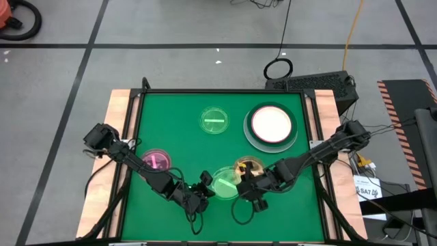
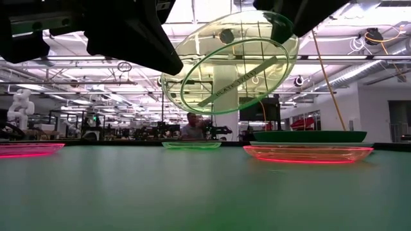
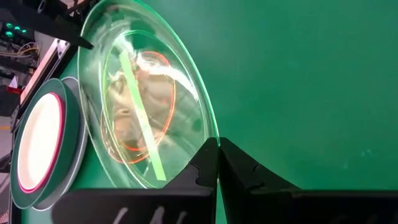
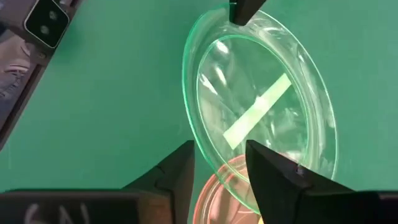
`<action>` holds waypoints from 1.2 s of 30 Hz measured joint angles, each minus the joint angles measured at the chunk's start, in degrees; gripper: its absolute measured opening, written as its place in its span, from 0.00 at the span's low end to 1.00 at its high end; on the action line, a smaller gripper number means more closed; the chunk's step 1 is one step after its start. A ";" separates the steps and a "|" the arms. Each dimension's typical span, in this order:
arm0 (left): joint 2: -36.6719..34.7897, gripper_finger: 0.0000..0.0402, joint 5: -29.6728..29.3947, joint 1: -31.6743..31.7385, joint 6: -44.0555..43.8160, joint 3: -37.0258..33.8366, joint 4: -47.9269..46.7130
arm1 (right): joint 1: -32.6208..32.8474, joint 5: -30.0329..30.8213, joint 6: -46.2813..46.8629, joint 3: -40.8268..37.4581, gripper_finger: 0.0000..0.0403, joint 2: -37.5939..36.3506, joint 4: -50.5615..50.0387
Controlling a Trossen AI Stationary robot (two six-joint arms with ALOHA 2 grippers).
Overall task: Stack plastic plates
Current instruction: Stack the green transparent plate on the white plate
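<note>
From above I see a tilted dish [image 1: 224, 183] held off the counter [image 1: 177, 116] near its front edge, pinched at its rim by my left end effector [image 1: 204, 189], with my right end effector [image 1: 247, 183] on its other side, fingers spread astride the rim. Just beyond it lies another dish [image 1: 248, 165]. A stack of plates [image 1: 272, 126] sits back right, a dish [image 1: 214, 120] to its left, and one more dish [image 1: 156, 160] front left.

amber dish [image 1: 247, 166] part-covered by right claw [image 1: 244, 184] in high view | stack of large plates [image 3: 43, 146] near wrist frame edge, lower plates mostly hidden | both arms cropped at low view top | person [image 2: 191, 126] behind counter [image 2: 128, 192] too small to tell
</note>
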 joint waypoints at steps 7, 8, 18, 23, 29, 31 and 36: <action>0.00 0.01 0.07 0.00 0.11 0.00 0.00 | -1.05 -3.07 -0.68 0.00 0.20 1.01 -0.10; 0.00 0.01 0.08 0.00 0.09 0.00 -0.01 | -1.10 -3.04 -0.86 0.00 0.17 1.01 -0.14; 0.00 0.09 -2.27 0.39 0.72 -0.09 0.28 | -1.10 -5.75 -2.37 0.00 0.03 1.01 0.05; 0.00 0.27 -8.27 0.31 0.51 -0.09 0.76 | -1.16 -5.51 -2.31 0.00 0.01 1.01 -0.43; 0.00 0.46 -10.61 -0.06 -1.48 -0.09 5.83 | -1.16 -5.47 -2.32 0.00 0.01 1.01 -1.33; -0.02 0.49 -10.60 -0.46 -1.66 -0.09 7.95 | -1.16 -5.35 -2.01 0.00 0.00 1.01 -2.37; -0.82 0.54 -10.56 -0.98 -2.49 -0.09 9.33 | -1.16 -5.31 -1.27 0.00 0.00 1.01 -3.54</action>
